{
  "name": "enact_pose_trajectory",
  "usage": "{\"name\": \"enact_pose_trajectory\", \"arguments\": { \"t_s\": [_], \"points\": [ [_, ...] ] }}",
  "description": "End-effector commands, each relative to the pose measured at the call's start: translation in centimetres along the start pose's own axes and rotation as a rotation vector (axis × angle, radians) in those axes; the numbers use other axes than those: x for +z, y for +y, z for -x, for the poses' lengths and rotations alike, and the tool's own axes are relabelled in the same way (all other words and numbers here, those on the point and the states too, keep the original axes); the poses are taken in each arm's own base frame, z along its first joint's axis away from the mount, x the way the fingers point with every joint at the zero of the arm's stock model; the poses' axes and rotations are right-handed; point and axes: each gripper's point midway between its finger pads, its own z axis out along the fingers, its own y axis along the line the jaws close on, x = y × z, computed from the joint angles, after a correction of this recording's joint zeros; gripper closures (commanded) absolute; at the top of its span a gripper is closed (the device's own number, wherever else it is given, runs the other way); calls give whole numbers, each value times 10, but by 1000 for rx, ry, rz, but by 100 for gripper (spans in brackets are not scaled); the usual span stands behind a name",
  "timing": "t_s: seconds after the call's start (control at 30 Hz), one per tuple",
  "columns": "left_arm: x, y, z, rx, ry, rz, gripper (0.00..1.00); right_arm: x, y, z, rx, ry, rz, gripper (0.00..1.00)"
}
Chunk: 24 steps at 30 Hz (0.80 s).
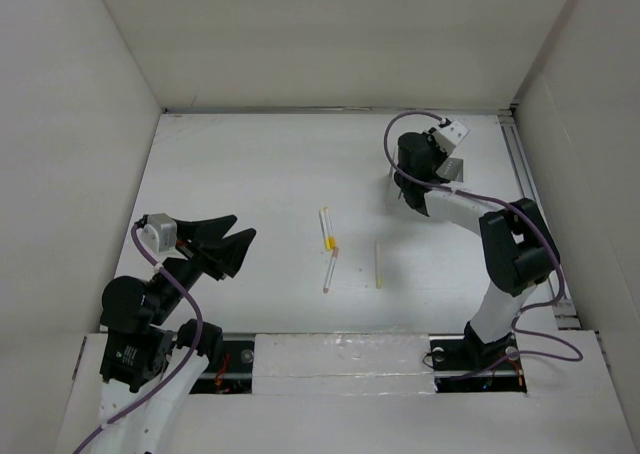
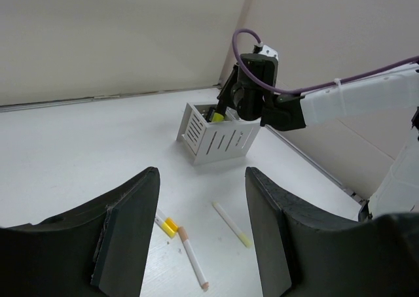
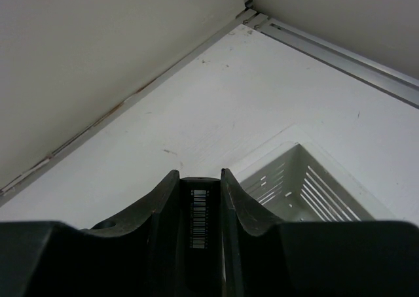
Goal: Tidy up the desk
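Left pincer (image 1: pixel 243 226): released, empty — above the worktop (image 1: pixel 250 174).
Right pincer (image 3: pixel 198 176): clenched on dark barcoded item (image 3: pixel 198 218) — over slotted holder (image 2: pixel 219 143).
Loose pens (image 1: pixel 378 264): four, mid-worktop.

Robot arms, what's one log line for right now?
left gripper open | right gripper shut on barcoded pen above holder | four pens loose on desk

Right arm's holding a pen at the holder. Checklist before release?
1. Right gripper shut on barcoded pen: ok.
2. Pen tip inside pen holder: cannot tell.
3. Pen holder upright: ok.
4. Left gripper open, away from the holder: ok.
5. Desk tidy: not ok, four loose pens lying mid-desk.
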Motion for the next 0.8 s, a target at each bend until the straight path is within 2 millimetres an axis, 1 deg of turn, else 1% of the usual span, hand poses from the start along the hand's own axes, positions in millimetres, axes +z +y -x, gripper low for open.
{"name": "enact_pose_trajectory", "arguments": {
  "t_s": [0.0, 0.07, 0.1, 0.13, 0.17, 0.2, 0.23, 0.27, 0.33, 0.43, 0.47, 0.5, 0.53, 0.57, 0.6, 0.63, 0.67, 0.7, 0.73, 0.77],
  "points": [
    [4, -4, 9, 11, -37, -27, 49, -6, 6, 6, 43, -47, 9, 94],
    [4, -4, 8, 11, -33, -25, 49, -18, 13, 0, 31, -47, 28, 90],
    [4, -4, 8, 11, -33, -25, 49, -18, 15, 2, 47, -53, 31, 90],
    [4, -4, 9, 10, -37, -27, 49, -21, 15, 2, 26, -60, 36, 87],
    [3, -5, 10, 13, -41, -30, 49, -21, 13, 4, 21, -73, 31, 83],
    [4, -5, 9, 12, -39, -29, 49, -26, 17, 6, 42, -87, 44, 80],
    [4, -4, 8, 10, -33, -26, 49, -30, 18, 2, 9, -88, 50, 73],
    [5, -4, 6, 10, -28, -27, 49, -30, 15, 2, 2, -95, 34, 70],
    [4, -5, 9, 12, -37, -30, 49, -37, 20, 1, -6, -100, 45, 58],
    [4, -4, 8, 10, -33, -30, 49, -43, 22, 6, 13, -102, 62, 47],
    [4, -5, 8, 10, -33, -30, 49, -45, 25, 15, 29, -102, 91, 45],
    [4, -5, 8, 10, -31, -30, 49, -51, 31, 16, 51, -91, 118, 41],
    [5, -4, 7, 8, -32, -29, 49, -53, 32, 20, 65, -86, 129, 40],
    [5, -4, 8, 9, -32, -31, 49, -60, 38, 31, 94, -81, 163, 39],
    [6, -4, 7, 8, -30, -29, 49, -62, 38, 31, 83, -65, 175, 38],
    [6, -3, 6, 6, -26, -28, 49, -67, 49, 45, 141, -51, 229, 35],
    [6, -4, 7, 8, -25, -33, 49, -69, 52, 36, 122, -20, 255, 35],
    [6, -4, 6, 6, -24, -31, 49, -74, 56, 40, 103, 16, 284, 35],
    [6, -4, 7, 8, -28, -33, 49, -78, 63, 42, 132, 44, 319, 36],
    [6, -4, 7, 8, -28, -33, 49, -87, 77, 39, 126, 93, 407, 39]
  ]
}}
